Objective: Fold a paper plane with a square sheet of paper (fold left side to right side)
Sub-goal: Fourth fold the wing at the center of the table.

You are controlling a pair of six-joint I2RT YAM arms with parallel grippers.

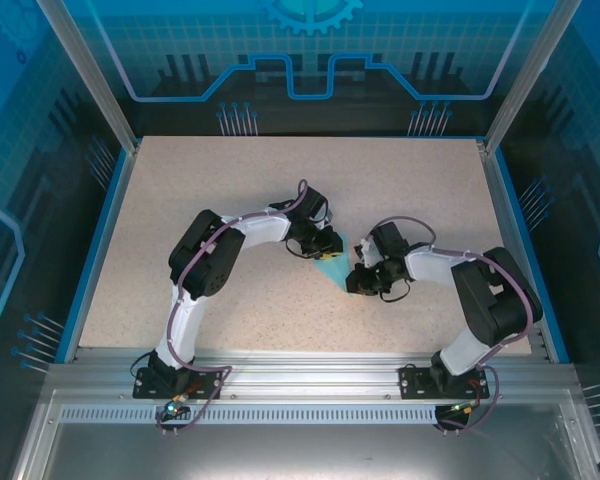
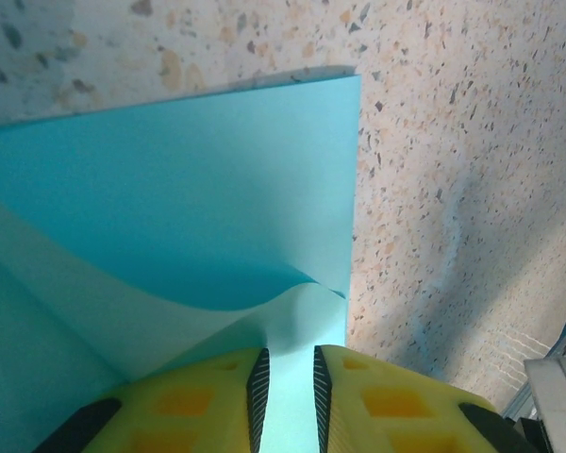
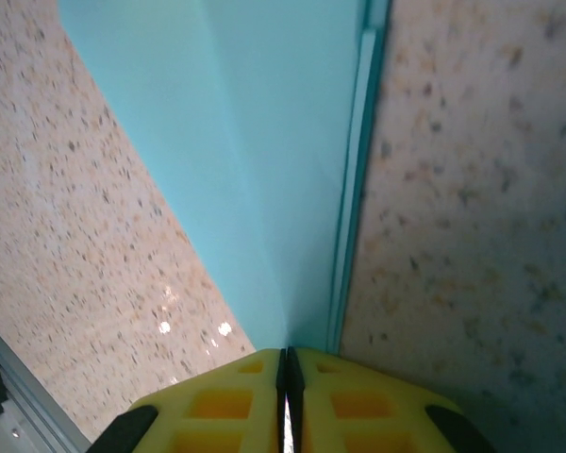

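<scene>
The speckled table (image 1: 230, 190) bears the creased light-blue sheet of paper (image 1: 333, 270).

Top view: bright, even overhead light on the speckled table (image 1: 400, 190), with dim blue-tinted surroundings. Left wrist view: the square sheet of paper (image 2: 189, 189) is sharp and darkens under its curl toward 6 o'clock; a soft shadow crosses the table at 4 o'clock. Right wrist view: small glare spots at 8 o'clock, blurred table grain at 3 o'clock.
</scene>
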